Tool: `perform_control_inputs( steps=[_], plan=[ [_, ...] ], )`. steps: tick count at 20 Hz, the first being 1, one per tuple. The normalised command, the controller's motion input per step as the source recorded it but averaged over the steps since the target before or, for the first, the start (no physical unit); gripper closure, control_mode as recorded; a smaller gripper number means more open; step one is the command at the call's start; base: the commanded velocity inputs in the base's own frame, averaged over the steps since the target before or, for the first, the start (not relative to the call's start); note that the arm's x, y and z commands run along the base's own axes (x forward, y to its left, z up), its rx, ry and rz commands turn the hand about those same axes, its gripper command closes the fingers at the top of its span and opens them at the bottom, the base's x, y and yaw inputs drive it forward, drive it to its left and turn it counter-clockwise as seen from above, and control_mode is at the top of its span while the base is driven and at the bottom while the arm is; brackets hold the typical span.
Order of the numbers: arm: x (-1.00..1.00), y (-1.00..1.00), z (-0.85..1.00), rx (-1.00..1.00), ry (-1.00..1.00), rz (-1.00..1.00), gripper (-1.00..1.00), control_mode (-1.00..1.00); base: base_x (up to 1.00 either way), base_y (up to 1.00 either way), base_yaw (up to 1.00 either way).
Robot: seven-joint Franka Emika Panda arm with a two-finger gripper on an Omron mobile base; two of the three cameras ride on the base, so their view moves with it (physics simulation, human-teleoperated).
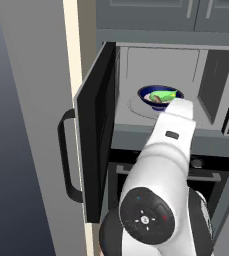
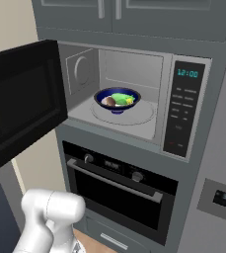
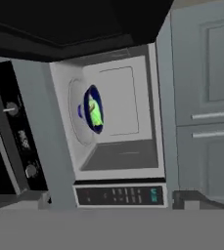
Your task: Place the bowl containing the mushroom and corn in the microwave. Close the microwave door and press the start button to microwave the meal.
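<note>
The gripper's fingers cannot be made out, but its jaws stand as wide as they go with nothing between them, and the hand is outside the microwave, rolled on its side and facing the open cavity from a little way off. Inside, the bowl sits on the round glass turntable, near the middle of the cavity floor, its dark blue rim well apart from both side walls. In the bowl lie the corn, bright green and toward the right, and the mushroom, brown and touching the corn on its left. The microwave door is swung fully open to the left, its dark window turned toward the room and its curved black bar handle on the outer face. The black control panel with a lit clock sits to the right of the cavity. Just below the microwave is a black oven with knobs and a horizontal silver bar, and grey cupboards are above.
</note>
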Motion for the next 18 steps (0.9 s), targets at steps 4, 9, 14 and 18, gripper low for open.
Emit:
perform_control_inputs(
  steps=[4, 9, 14, 18],
  plan=[
    [-0.06, 0.89, -0.16, -0.37, 0.00, 0.00, -1.00, -1.00, 0.00, 0.00, 0.00],
    [-0.06, 0.93, -0.48, -0.33, -0.01, 0.00, -1.00, -1.00, 0.00, 0.00, 0.00],
    [-0.09, 0.96, -0.49, -0.29, -0.04, 0.00, -1.00, -1.00, 0.00, 0.00, 0.00],
    [-0.02, 0.98, -0.28, -0.24, -0.01, 0.00, -1.00, -1.00, 0.00, 0.00, 0.00]
  ],
)
